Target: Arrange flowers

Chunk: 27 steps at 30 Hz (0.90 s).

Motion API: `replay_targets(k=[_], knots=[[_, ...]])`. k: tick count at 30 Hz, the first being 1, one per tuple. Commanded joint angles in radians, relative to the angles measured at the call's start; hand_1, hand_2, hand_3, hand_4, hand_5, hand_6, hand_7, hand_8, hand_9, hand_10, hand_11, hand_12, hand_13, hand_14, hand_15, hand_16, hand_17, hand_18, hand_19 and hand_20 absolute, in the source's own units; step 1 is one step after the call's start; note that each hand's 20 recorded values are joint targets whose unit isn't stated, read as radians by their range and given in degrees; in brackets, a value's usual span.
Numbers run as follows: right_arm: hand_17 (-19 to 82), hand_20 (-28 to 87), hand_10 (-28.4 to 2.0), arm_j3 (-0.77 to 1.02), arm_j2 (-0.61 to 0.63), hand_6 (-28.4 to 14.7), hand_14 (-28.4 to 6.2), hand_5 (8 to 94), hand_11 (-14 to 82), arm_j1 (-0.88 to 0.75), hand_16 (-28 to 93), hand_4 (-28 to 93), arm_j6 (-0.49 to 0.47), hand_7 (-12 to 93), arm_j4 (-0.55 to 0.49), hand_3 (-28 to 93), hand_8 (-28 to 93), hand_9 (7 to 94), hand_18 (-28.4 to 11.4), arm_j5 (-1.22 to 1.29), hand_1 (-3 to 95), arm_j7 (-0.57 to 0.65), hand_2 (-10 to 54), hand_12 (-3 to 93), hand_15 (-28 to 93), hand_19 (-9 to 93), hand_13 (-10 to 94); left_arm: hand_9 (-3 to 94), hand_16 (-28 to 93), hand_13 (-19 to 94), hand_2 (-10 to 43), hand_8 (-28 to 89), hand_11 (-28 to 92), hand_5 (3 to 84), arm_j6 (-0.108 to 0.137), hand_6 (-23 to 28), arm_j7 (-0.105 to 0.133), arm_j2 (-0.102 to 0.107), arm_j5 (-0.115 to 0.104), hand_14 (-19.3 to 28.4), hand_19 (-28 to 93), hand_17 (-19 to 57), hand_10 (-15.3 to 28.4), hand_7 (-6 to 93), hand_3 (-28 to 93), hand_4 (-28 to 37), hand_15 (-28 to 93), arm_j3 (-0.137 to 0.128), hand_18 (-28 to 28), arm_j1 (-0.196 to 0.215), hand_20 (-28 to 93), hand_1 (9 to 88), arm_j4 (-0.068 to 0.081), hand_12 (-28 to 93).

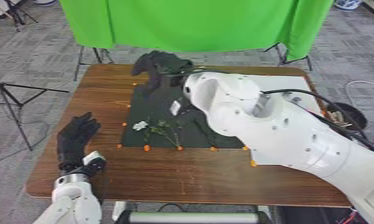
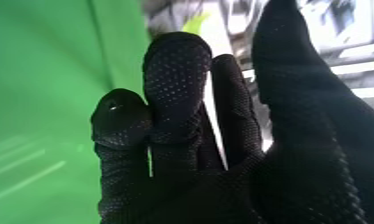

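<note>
In the head view, the right hand [image 1: 163, 64] is above the far edge of the dark mat, its fingers loosely spread and apart from the flowers. In the right wrist view, the same hand [image 2: 176, 135] has relaxed fingers with no flower visible among them. A white flower [image 1: 141, 125] lies on the near left part of the dark mat, beside green stems [image 1: 167, 133]. The left hand [image 1: 76, 139] is over the table's left side, nearly closed with curled fingers, left of the mat.
Orange pieces [image 1: 147, 148] line the dark mat [image 1: 139, 107] on the brown table [image 1: 166, 175]. A small white camera is on the right wrist, above the mat. A white sheet [image 1: 268, 157] is partly under the right arm. A dark bin [image 1: 344, 117] stands beyond the table's right edge.
</note>
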Motion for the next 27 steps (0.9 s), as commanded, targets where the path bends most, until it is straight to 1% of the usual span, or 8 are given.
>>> replay_targets(k=[1,2,4,10,14,17,22,27], knots=[[52,42,-14.8,0.217,0.221,-1.1,-6.2,47.9,6.7,-0.088,26,-17,0.041,15,-0.055,72,-7,46.8,-13.8,0.015,44.9,0.027,-9.5,18.5,59,92,78,50.0,-4,42,-0.1,-9,28,53.2,0.005,2.4,-0.010,0.005,0.103,17.1,30,15.1,14.3,20.7,71,-17.8,32,-0.105,15.1,0.064,19,34.3,-0.041,12],[52,42,-14.8,0.250,0.235,-1.1,-6.2,48.1,6.7,-0.115,25,-17,0.039,15,-0.062,72,-7,46.8,-13.9,0.020,44.7,0.027,-9.5,18.5,59,92,78,49.7,-4,42,-1.7,-9,28,53.0,0.014,2.1,-0.009,0.008,0.124,16.9,30,15.3,14.1,21.0,70,-15.9,32,-0.119,15.0,0.069,20,36.3,-0.047,12],[52,42,-15.0,0.311,0.261,-1.1,-6.2,48.3,6.6,-0.170,25,-16,0.049,15,-0.080,72,-7,47.1,-13.9,0.028,44.0,0.038,-9.5,18.6,59,92,78,49.4,-4,42,-3.5,-9,28,52.8,0.015,2.0,-0.005,0.015,0.143,16.3,31,15.6,13.7,21.5,70,-14.6,31,-0.148,15.0,0.075,20,38.4,-0.058,12],[52,42,-15.3,0.534,0.318,-1.5,-6.4,49.6,6.8,-0.398,25,-16,0.086,14,-0.151,72,-7,49.2,-14.3,-0.020,41.9,0.063,-9.5,18.6,59,92,78,48.8,-3,42,-7.1,-10,28,52.1,-0.023,1.1,-0.028,0.038,0.194,15.7,30,16.0,12.8,23.2,69,-11.8,30,-0.201,14.9,0.072,20,42.1,-0.064,12],[52,42,-15.5,0.707,0.337,-1.6,-7.0,50.6,7.6,-0.605,25,-15,0.154,14,-0.211,71,-7,51.9,-14.5,-0.155,40.3,0.096,-9.5,18.8,59,92,78,48.6,-3,42,-7.8,-11,28,52.0,-0.067,0.8,-0.062,0.034,0.267,15.5,30,16.3,12.6,23.7,69,-10.4,30,-0.232,14.5,0.081,21,42.6,-0.067,12],[52,42,-15.6,0.796,0.332,-1.5,-7.3,52.8,9.4,-0.721,25,-16,0.146,14,-0.234,70,-7,55.1,-14.9,-0.200,38.2,0.123,-9.5,19.2,59,92,78,48.8,-3,42,-8.4,-11,28,52.0,-0.082,0.6,-0.081,0.027,0.318,15.4,29,16.3,12.5,24.0,69,-9.9,30,-0.258,14.5,0.106,21,43.5,-0.078,12],[53,42,-15.9,0.843,0.344,-1.4,-8.1,56.6,14.1,-0.813,26,-16,0.107,14,-0.227,68,-7,60.9,-15.5,-0.226,36.8,0.170,-9.5,20.8,60,93,79,49.6,-3,43,-8.9,-11,28,52.4,-0.095,0.3,-0.081,0.024,0.301,15.2,29,16.5,12.4,24.6,68,-9.1,30,-0.262,14.3,0.115,21,44.6,-0.076,12],[54,43,-15.5,0.817,0.362,-0.2,-7.9,60.4,20.5,-0.815,26,-16,0.094,15,-0.191,67,-7,67.3,-15.9,-0.247,36.5,0.195,-9.5,23.3,61,93,80,49.7,-3,43,-8.9,-11,28,52.6,-0.101,0.4,-0.081,0.021,0.299,15.3,28,16.6,12.3,24.7,68,-8.8,30,-0.257,14.1,0.111,21,44.4,-0.073,12]])
